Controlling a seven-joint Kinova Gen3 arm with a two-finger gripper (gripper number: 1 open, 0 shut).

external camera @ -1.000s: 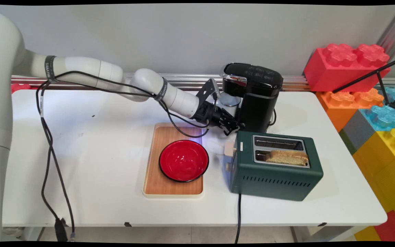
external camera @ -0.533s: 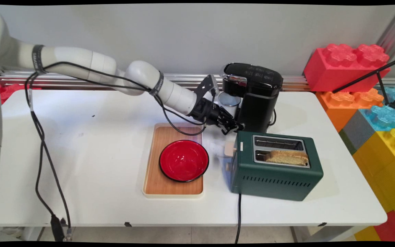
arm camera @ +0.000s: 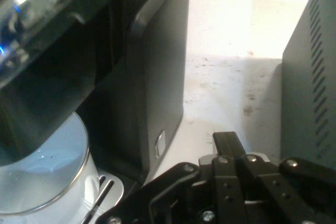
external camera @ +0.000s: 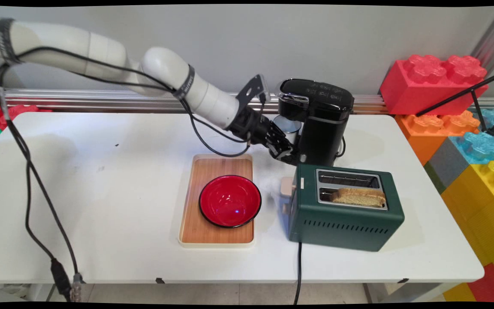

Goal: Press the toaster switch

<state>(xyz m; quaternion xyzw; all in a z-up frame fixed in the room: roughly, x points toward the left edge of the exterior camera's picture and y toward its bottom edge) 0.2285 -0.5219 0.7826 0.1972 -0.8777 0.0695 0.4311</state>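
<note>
A white table [external camera: 122, 240] stands against a plain grey wall [external camera: 230, 43], with giant coloured toy bricks [external camera: 440, 81] stacked at the right.

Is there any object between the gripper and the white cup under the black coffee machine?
Nothing visible stands between them. The black gripper hangs just beside the white cup, which sits under the black coffee machine. The green toaster stands nearer the camera, off that path.

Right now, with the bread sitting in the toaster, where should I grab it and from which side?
Take the bread slice by its exposed top edge, coming straight down from above. It stands on edge in the near slot of the toaster with only a strip showing, so its sides are walled off. Pinch across its two broad faces, probably near the middle of its length.
</note>
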